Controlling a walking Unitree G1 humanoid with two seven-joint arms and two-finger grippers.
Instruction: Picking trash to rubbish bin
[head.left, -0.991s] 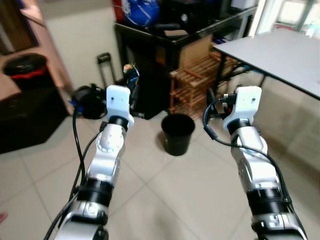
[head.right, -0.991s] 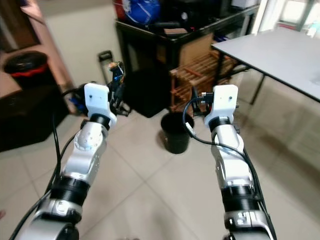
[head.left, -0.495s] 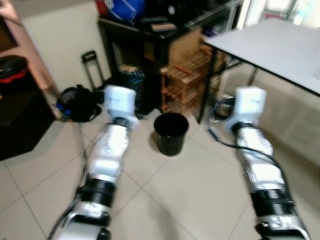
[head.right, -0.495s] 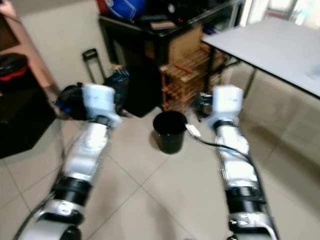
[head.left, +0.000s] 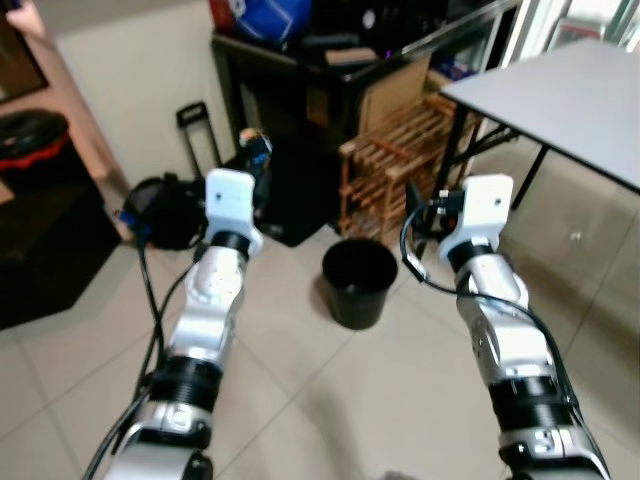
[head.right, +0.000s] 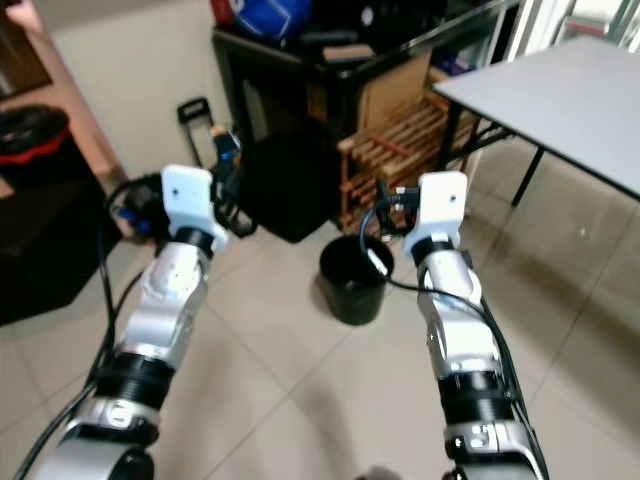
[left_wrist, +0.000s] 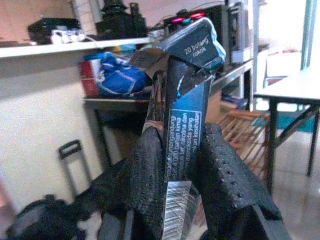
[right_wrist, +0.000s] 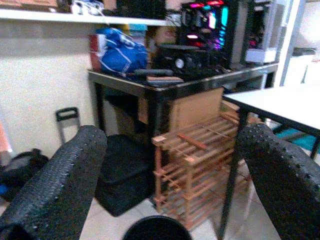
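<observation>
- I had the left gripper (left_wrist: 182, 165) clamped on a crushed cigarette pack (left_wrist: 184, 115), held upright, up and to the left of the black bin (head.left: 358, 281).
- Right gripper (right_wrist: 165, 165) had its fingers (right_wrist: 60, 175) wide apart, nothing between them, just right of the bin.
- Bin stood on the tiled floor (head.left: 300, 400) in front of the wooden rack (head.left: 400, 150).

I'm looking into a lived-in home room: pale tiled floor (head.left: 330, 390), a black desk (head.left: 300, 70) carrying a glowing computer tower (right_wrist: 207, 22), a wooden rack (head.left: 390, 160) sitting beside that desk, bags lying nearby.
</observation>
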